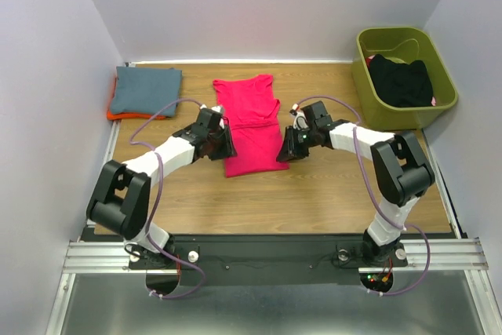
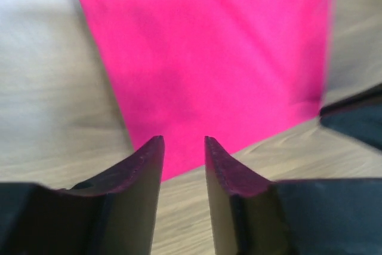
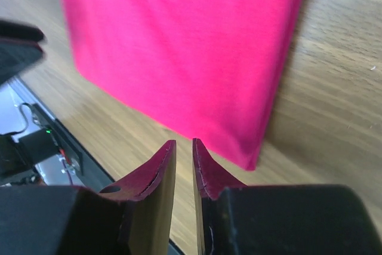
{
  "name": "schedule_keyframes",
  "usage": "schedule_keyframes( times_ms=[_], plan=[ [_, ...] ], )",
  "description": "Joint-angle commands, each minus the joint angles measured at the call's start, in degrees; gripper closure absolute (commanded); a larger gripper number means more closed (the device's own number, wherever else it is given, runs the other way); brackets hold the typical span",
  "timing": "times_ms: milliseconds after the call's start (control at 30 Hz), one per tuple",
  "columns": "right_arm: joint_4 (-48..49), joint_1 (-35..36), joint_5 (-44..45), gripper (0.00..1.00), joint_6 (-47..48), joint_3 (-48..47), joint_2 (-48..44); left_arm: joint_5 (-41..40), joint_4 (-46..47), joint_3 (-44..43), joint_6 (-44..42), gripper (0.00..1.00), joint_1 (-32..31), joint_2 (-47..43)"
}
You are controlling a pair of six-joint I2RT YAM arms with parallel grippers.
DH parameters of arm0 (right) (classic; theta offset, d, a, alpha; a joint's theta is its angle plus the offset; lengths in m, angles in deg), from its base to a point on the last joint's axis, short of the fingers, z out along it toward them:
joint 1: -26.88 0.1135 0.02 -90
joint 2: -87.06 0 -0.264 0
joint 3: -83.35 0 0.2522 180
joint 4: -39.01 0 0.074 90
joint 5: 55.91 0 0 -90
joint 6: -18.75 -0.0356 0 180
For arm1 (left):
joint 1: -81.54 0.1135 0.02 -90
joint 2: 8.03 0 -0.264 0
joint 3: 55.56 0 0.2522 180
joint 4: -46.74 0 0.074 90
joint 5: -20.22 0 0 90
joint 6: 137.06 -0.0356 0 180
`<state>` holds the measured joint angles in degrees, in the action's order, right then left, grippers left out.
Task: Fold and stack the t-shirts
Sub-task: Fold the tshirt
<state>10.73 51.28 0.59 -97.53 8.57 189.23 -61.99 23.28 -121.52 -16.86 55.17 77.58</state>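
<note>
Currently held, listed by position from the two tools.

1. Left gripper (image 1: 227,145): jaws a moderate gap apart with nothing between them. It is low over the table (image 1: 314,194), tips turned toward the cloth's left edge.

2. Right gripper (image 1: 285,151): jaws a thin slit apart, also empty. It is low at the opposite edge, with the cloth's near corner just beyond its tips.

3. Magenta-pink t-shirt (image 1: 251,127): lies flat between the two grippers, straight ahead of each pair of tips. It appears already narrowed into a long panel. Judgement: the tools flank it so that both edges can be pinched at once for a cross fold, and small gaps suit thin cloth on wood.

4. Blue-grey t-shirt (image 1: 145,88): folded, well beyond the left gripper and off to its left. It rests on the orange t-shirt (image 1: 118,115), of which only a rim shows. Judgement: this is the stack, kept aside to leave working room.

5. Black garment (image 1: 400,80): bunched in the olive-green bin (image 1: 396,31), well beyond the right gripper and off to its right. Judgement: awaiting its turn.
</note>
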Motion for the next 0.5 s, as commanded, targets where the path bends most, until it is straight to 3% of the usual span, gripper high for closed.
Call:
schedule_keyframes(
  times_ms=[0,33,100,300,467],
  plan=[
    [1.87,-0.14,-1.31,0.77,2.11,0.80,3.11,4.51,-0.33,2.90,0.30,0.65,-0.52,3.59],
    [1.95,-0.32,-1.05,0.78,2.20,1.24,3.64,4.34,-0.33,3.42,0.04,0.71,-0.52,4.04],
    [1.96,-0.67,0.62,0.81,2.03,2.73,5.32,2.68,-0.85,3.95,-0.05,0.73,-0.61,5.09],
    [1.69,-2.87,3.34,0.84,1.93,5.12,1.90,0.91,-2.79,6.15,0.21,0.74,-0.52,4.32],
    [2.04,-2.78,5.80,0.80,2.11,-2.94,-0.31,-0.40,-3.31,2.74,-1.10,0.59,-0.53,1.06]
  ],
)
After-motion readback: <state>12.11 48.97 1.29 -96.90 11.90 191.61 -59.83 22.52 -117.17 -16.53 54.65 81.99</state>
